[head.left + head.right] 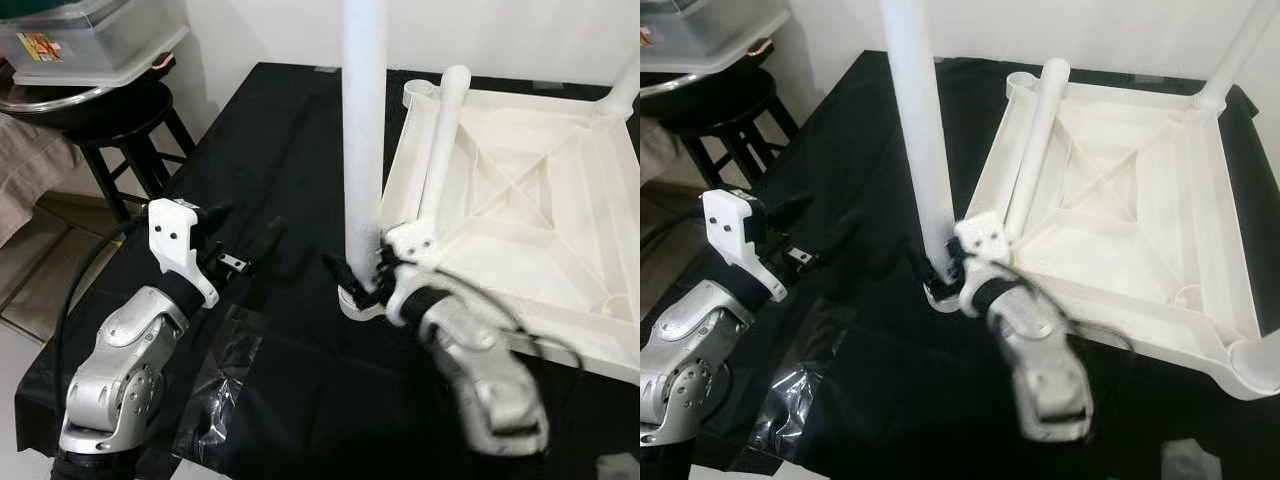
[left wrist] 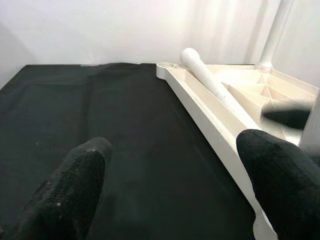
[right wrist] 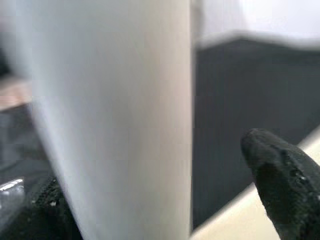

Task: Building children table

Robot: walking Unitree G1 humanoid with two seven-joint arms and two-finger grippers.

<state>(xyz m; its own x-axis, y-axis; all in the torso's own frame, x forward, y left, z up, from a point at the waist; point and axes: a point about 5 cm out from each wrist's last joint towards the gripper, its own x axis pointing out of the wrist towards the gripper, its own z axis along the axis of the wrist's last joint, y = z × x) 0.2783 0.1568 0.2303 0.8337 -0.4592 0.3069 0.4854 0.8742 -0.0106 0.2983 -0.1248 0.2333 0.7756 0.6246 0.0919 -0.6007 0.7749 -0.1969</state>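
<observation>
2 grippers are over a black cloth point(image 1: 280, 400) that covers the work surface. The tabletop point(image 1: 520, 200), white plastic, lies upside down on the right half of the cloth, ribbed underside up. 1 leg point(image 1: 365, 130) stands upright at its near left corner, its foot at the corner socket point(image 1: 352, 305). A 2nd leg point(image 1: 440, 140) lies loose, inside the tabletop along its left rim, its rounded end toward the far left corner. A 3rd leg point(image 1: 1240, 55) stands in the far right corner.

The right gripper point(image 1: 365, 275) is at the base of the upright leg, its fingers point(image 3: 282, 170) spread to either side of the tube; whether they press on it, I cannot tell. The right arm is blurred.

The left gripper point(image 1: 250, 248) hangs over bare cloth to the left of the upright leg, fingers point(image 2: 65, 190) spread, holding nothing.

A clear plastic bag point(image 1: 222, 395) lies on the near cloth beside the left arm. To the far left, off the cloth, a dark stool point(image 1: 120, 125) carries a clear lidded bin point(image 1: 85, 40).
</observation>
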